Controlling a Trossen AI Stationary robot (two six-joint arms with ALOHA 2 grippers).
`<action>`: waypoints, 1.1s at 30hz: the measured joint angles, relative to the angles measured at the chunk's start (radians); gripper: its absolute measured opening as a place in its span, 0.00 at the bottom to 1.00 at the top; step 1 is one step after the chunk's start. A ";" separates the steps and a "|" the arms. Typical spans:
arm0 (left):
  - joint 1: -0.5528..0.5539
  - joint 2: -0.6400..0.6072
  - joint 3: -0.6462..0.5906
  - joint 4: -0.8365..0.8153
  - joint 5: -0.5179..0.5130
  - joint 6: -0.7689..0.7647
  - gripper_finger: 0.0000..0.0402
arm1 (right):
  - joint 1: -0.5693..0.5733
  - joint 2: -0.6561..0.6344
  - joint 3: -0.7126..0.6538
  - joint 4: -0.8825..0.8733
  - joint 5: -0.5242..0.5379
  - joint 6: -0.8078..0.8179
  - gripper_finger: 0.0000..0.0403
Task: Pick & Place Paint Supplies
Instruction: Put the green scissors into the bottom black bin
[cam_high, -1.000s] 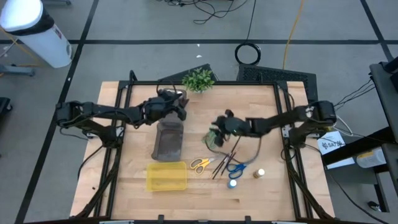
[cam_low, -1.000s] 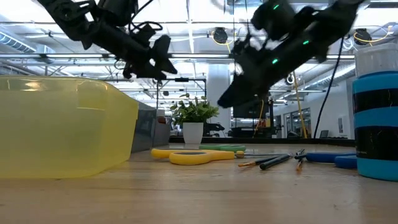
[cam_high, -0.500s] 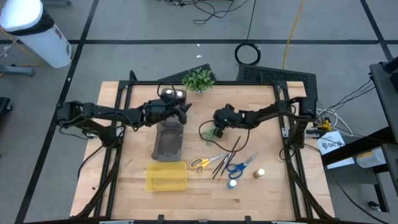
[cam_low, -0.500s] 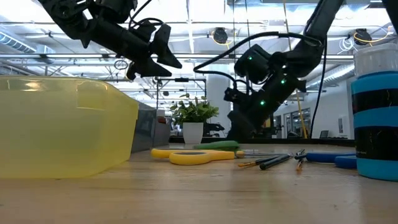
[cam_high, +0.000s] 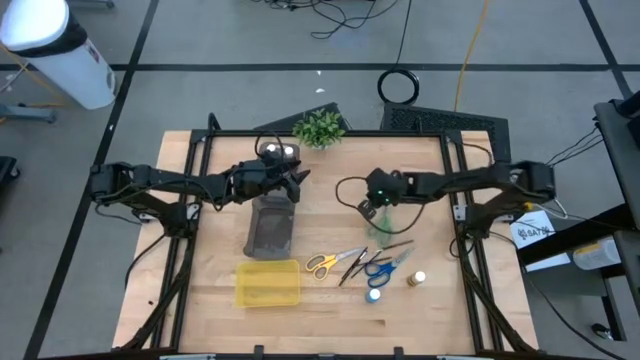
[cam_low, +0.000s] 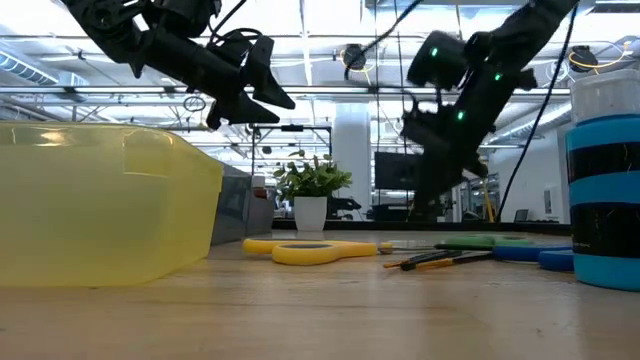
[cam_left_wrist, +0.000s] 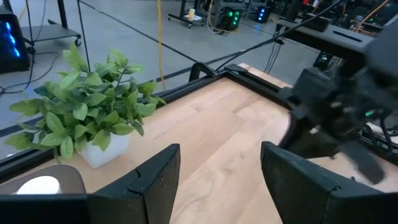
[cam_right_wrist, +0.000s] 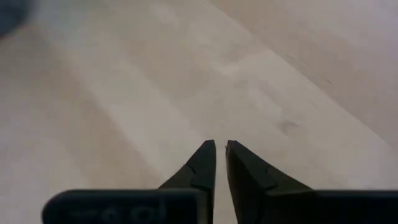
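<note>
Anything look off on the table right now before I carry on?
Mainly that the supplies lie loose: yellow scissors, blue scissors and brushes in a heap beside the yellow tray, green scissors further up the table. Right tool is nearly shut on nothing. No spill or damage visible.

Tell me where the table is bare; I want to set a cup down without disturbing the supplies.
Bare wood lies between the potted plant and the table's right edge, and left of the yellow tray. It is crowded around the yellow scissors, brushes and blue scissors.
</note>
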 joint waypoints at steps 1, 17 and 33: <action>0.000 0.000 0.000 -0.001 0.000 0.000 0.58 | 0.014 -0.022 -0.001 -0.001 -0.020 -0.029 0.05; 0.000 0.000 0.000 -0.010 0.000 0.000 0.58 | 0.342 -0.133 -0.183 -0.268 -0.106 -0.359 0.00; 0.000 0.000 0.000 -0.008 -0.001 -0.002 0.58 | 0.224 -0.046 -0.230 0.309 -0.114 -0.562 0.00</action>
